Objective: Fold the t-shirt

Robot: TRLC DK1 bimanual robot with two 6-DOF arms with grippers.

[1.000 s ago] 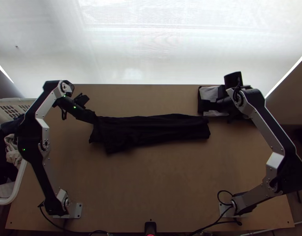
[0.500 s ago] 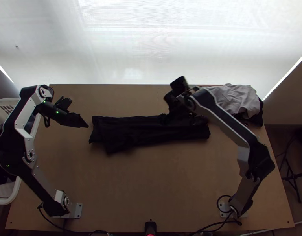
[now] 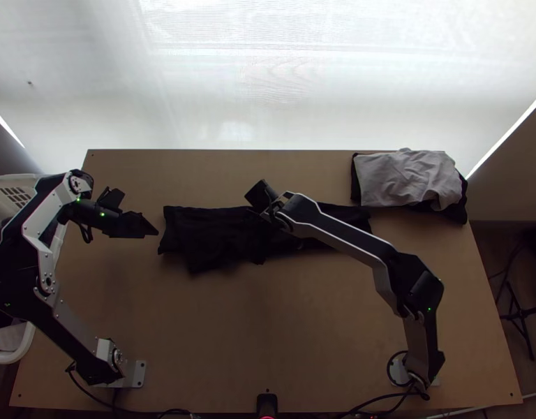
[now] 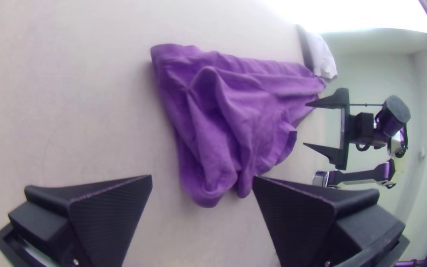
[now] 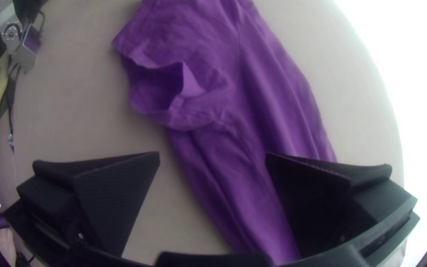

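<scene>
The t-shirt (image 3: 198, 234), black from above, lies across the table as a long narrow strip with a wider left end. It is purple in the left wrist view (image 4: 243, 106) and in the right wrist view (image 5: 253, 118), where a sleeve opening gapes at one side. My left gripper (image 3: 156, 233) stands just left of the cloth, its fingers apart (image 4: 202, 179) and holding nothing. Above the strip's middle is my right gripper (image 3: 273, 211), open over the cloth (image 5: 212, 155) with nothing gripped; its two fingertips also stand apart in the left wrist view.
A grey and black folded pile of cloth (image 3: 407, 178) lies at the table's back right corner. Beyond the left edge stands a white basket (image 3: 24, 349), partly behind the left arm. Bare wood (image 3: 268, 328) stretches in front of the t-shirt.
My left gripper has backed off leftward from the t-shirt's left end. The right arm has swung left from above the back right pile to over the middle of the t-shirt.
</scene>
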